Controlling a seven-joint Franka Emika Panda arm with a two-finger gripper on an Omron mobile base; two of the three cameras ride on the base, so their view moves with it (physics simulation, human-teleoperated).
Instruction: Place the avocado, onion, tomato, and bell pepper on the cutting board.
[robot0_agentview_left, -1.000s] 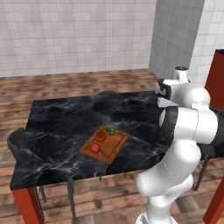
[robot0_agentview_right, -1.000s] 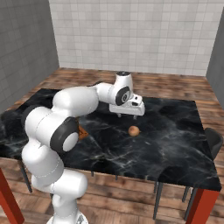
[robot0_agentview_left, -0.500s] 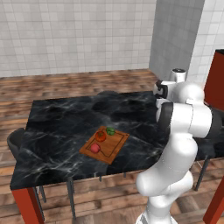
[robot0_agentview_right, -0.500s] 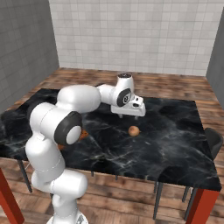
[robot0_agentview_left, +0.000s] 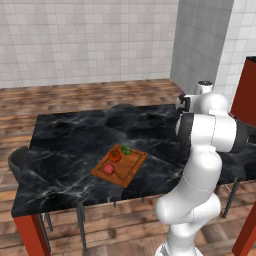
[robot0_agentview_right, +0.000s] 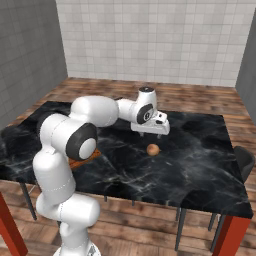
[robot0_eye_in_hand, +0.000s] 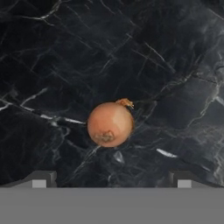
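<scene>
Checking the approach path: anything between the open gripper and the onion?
Nothing. In the hand view the onion sits alone on bare black marble table, ahead of the open gripper. The right base view shows the same.

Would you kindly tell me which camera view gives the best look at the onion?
The hand view: the onion sits large and central on the black marble table, unobstructed, its skin and stem plain. In the right base view it is a small ball just beyond the open gripper. The left base view adds nothing on it.
</scene>
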